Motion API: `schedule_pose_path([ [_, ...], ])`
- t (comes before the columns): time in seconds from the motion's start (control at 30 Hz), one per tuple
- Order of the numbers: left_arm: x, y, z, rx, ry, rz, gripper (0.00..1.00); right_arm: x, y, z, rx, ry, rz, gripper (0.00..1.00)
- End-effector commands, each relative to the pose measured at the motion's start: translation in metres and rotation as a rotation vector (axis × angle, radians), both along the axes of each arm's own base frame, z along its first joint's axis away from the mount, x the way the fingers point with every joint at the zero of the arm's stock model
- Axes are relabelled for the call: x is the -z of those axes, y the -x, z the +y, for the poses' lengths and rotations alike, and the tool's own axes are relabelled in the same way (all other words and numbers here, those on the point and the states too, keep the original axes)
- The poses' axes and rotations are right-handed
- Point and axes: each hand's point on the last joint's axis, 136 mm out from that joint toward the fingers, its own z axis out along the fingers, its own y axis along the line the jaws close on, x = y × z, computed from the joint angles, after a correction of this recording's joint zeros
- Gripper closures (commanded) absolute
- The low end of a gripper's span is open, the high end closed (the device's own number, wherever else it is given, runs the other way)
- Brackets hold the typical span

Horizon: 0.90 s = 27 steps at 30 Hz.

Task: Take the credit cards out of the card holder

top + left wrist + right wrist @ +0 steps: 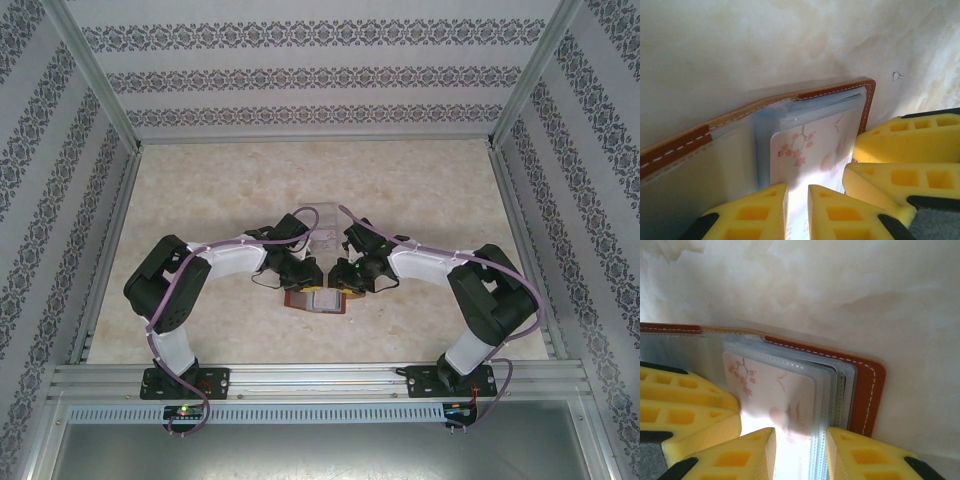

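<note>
Card holder point(316, 301) lies open on the marble-look table point(300, 180), toward 6 o'clock of its centre. The left gripper point(797, 210), at the holder's 10 o'clock, has its jaws nearly together over a blossom-printed credit card point(810, 145). The right gripper point(797, 450), at 2 o'clock, has wider jaws straddling the card's edge. Whether either clamps anything cannot be told.

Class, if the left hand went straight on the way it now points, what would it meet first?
Probably the blossom-printed card in the card holder, just ahead of the left hand; depth is unclear.
</note>
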Motion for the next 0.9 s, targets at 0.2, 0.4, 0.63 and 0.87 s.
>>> schedule_pose_path([
  [0.2, 0.003, -0.004, -0.001, -0.008, 0.018, 0.01, 0.82, -0.018, -0.003, -0.003, -0.002, 0.025, -0.075, 0.66],
  [0.4, 0.006, -0.003, -0.001, -0.006, 0.014, 0.017, 0.82, -0.013, -0.001, 0.012, -0.008, -0.044, -0.038, 0.67],
  [0.63, 0.005, -0.003, -0.001, -0.005, 0.017, 0.016, 0.82, 0.006, 0.002, 0.006, -0.009, 0.003, -0.002, 0.68],
  [0.87, 0.006, -0.003, 0.008, -0.006, -0.039, 0.005, 0.82, 0.02, 0.005, -0.01, -0.007, 0.098, 0.015, 0.68],
])
